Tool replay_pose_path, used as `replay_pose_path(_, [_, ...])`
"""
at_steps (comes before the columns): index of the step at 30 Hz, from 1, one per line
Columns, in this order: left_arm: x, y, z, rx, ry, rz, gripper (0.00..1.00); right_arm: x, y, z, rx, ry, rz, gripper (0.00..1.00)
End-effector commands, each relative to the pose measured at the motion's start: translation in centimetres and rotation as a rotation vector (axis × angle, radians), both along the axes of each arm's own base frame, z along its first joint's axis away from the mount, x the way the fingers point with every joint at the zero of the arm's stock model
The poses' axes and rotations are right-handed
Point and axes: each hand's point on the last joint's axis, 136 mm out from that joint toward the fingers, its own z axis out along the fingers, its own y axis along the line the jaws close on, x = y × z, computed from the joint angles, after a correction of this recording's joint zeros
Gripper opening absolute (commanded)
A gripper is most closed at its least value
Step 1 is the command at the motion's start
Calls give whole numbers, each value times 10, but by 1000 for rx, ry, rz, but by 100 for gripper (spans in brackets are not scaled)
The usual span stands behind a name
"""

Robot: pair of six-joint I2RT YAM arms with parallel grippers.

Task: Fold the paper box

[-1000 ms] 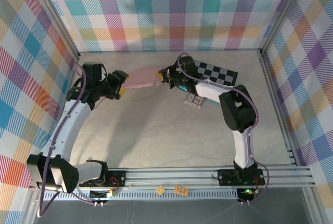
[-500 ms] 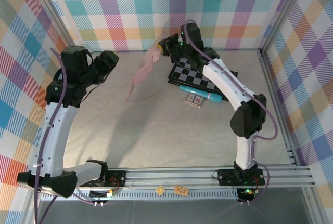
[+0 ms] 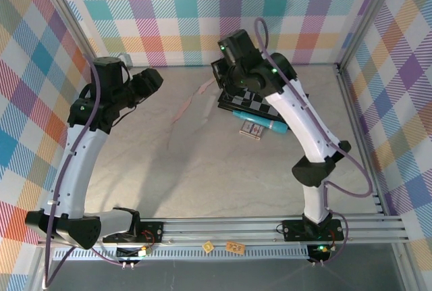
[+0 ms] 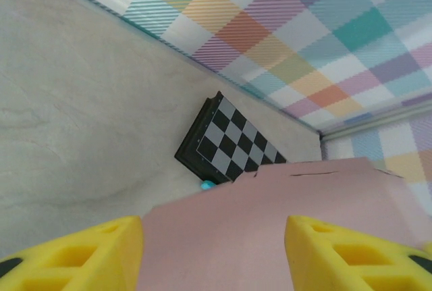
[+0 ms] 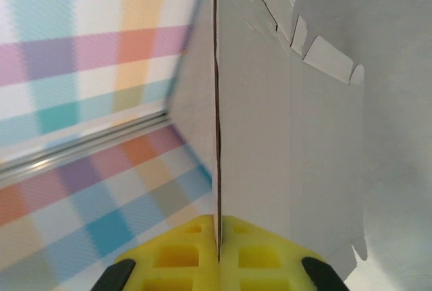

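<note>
Pinching one paper box [image 4: 270, 220], right fingers [image 5: 179, 256], one checkerboard [image 4: 229, 146]

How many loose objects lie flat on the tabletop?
3; the arm may hide more: black-grey checkered board; teal pen at its edge; small printed card pack beside that.

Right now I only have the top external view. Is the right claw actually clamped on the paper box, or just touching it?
Observer: Clamped. In the right wrist view the right claw is shut on the paper box, gripping it by one edge.
Operator: And the left claw?
Observer: The left claw is open. Its yellow fingers stand wide apart with the pink sheet showing in the gap.
Operator: Any folds made yet?
Observer: It seems not. The right wrist view shows the sheet's face looking flat, with small tabs along one edge.
</note>
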Motion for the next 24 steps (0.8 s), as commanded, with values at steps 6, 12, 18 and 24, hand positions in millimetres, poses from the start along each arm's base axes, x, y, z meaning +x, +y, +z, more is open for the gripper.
replay_pose_path(6, [-53,-49,-22,277,-182,-355,57,22,-13,-81,-175,170,-119,0])
replay_pose_path(12, [-70,-48,-48,417,-307,-385,64,31,-11,-104,-215,200,-115,0])
replay_pose_path(18, [-73,-64,-66,526,-352,-515,66,34,-9,-109,-216,204,-103,0])
replay_pose_path(24, [-67,-95,-68,527,-410,-594,67,33,-9,-112,-216,214,-93,0])
